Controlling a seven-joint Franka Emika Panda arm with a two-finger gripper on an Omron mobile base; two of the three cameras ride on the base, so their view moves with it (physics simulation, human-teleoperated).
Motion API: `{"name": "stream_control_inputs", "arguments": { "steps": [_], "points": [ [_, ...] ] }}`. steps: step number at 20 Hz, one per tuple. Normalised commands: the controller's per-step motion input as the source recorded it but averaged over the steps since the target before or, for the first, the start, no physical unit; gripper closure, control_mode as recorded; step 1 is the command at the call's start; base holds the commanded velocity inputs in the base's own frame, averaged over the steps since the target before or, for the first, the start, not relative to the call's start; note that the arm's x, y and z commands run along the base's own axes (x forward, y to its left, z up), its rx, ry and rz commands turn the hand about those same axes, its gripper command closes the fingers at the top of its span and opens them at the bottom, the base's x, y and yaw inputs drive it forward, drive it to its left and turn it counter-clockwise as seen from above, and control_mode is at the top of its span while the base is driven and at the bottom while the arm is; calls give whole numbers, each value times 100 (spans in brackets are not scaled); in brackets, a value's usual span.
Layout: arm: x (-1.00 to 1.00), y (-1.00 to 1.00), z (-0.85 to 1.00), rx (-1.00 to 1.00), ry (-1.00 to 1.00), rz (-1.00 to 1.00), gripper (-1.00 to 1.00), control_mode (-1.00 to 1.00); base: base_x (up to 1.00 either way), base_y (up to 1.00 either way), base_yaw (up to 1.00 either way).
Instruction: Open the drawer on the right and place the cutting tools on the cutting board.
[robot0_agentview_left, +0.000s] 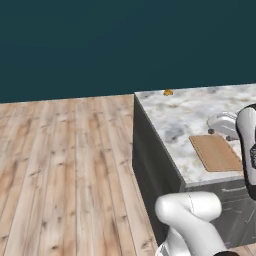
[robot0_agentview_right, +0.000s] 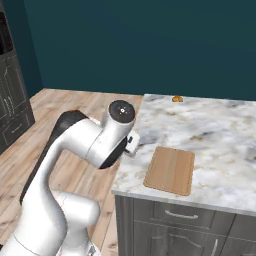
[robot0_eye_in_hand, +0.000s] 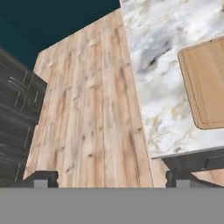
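The gripper (robot0_eye_in_hand: 112, 177) is hanging wide open beside the cutting board (robot0_eye_in_hand: 209, 83), while the right base view is showing the closed drawer (robot0_agentview_right: 180, 214).

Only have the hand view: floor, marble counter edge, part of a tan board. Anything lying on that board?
Observer: No. The right base view shows the whole cutting board, and it is bare.
Operator: Anything pulled open below it?
Observer: No. The drawer just under the board sits flush with the cabinet front, its handle facing out.
Operator: Anything else up top?
Observer: A small orange object at the far edge of the counter, well apart from the board.
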Motion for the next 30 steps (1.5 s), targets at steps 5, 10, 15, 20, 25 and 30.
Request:
{"name": "stream_control_inputs", "arguments": {
  "steps": [5, 10, 15, 20, 25, 30],
  "points": [
    [-100, -100, -91, 31, -22, -18, -100, -100, 0, 0, 0],
    [-98, -100, -97, 32, -10, -30, -100, -100, 0, 0, 0],
    [-68, -96, -98, 40, 0, -36, -100, -100, 0, 0, 0],
    [-6, -71, -71, 10, 0, -24, -100, -100, 0, 0, 0],
    [9, -35, -59, 10, 0, -9, -100, -100, 0, 0, 0],
    [30, -16, -52, 25, -1, -5, -100, -100, 0, 0, 0]
  ]
}}
